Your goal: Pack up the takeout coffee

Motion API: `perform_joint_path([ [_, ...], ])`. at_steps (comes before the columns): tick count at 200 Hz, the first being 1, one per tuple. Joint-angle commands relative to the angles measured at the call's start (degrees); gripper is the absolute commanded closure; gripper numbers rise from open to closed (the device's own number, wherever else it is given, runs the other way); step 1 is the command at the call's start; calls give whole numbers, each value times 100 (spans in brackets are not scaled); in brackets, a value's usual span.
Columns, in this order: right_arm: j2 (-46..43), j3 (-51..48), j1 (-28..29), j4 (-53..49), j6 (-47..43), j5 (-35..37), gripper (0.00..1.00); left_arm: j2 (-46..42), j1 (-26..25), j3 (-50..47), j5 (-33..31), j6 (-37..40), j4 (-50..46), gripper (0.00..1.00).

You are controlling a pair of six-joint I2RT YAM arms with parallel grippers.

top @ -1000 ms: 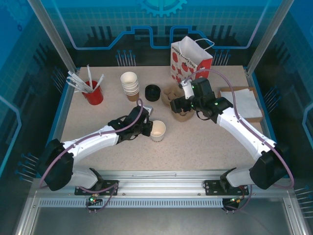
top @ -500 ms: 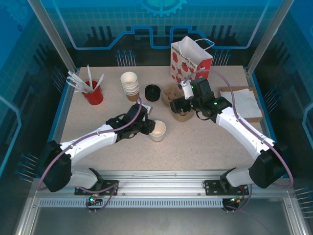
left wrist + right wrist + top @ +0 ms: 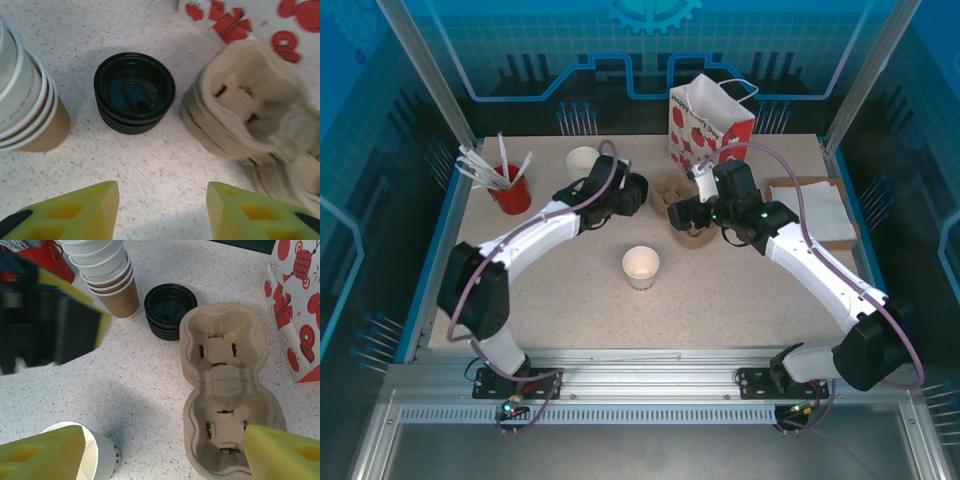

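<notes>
A lone pale paper cup [image 3: 641, 266] stands open-topped at mid-table, with nothing gripping it; its rim [image 3: 95, 455] is well below my right gripper. The takeout coffee with its lid is out of view. A stack of loose black lids [image 3: 134, 92] sits between the stacked white cups [image 3: 25, 115] and the pulp cup carrier [image 3: 250, 120]. My left gripper [image 3: 162, 210] hovers just short of the lids, open and holding nothing. My right gripper [image 3: 162, 455] hangs open over the carrier [image 3: 225, 390], fingers wide, nothing held.
The strawberry-print bag [image 3: 710, 125] stands upright at the back, behind the carrier. A red cup of stirrers [image 3: 510, 190] is at the back left. White napkins [image 3: 815, 210] lie at the right. The left gripper [image 3: 625, 190] covers the lids from above.
My left gripper opened off the lone cup and swung back to the lid stack. The cup stayed at mid-table. The right arm held still.
</notes>
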Motion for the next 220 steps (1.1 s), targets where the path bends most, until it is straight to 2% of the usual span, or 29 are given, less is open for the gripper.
perform_joint_path([
  [1,-21,11,14,131,76,-65,16,527,151,657,-391,250,-434,49],
  [92,129,-15,12,166,-8,-82,16,2227,408,2568,-764,667,-1209,49],
  [220,189,-15,12,184,-7,-140,16,3462,568,4251,-994,1292,-1932,51],
])
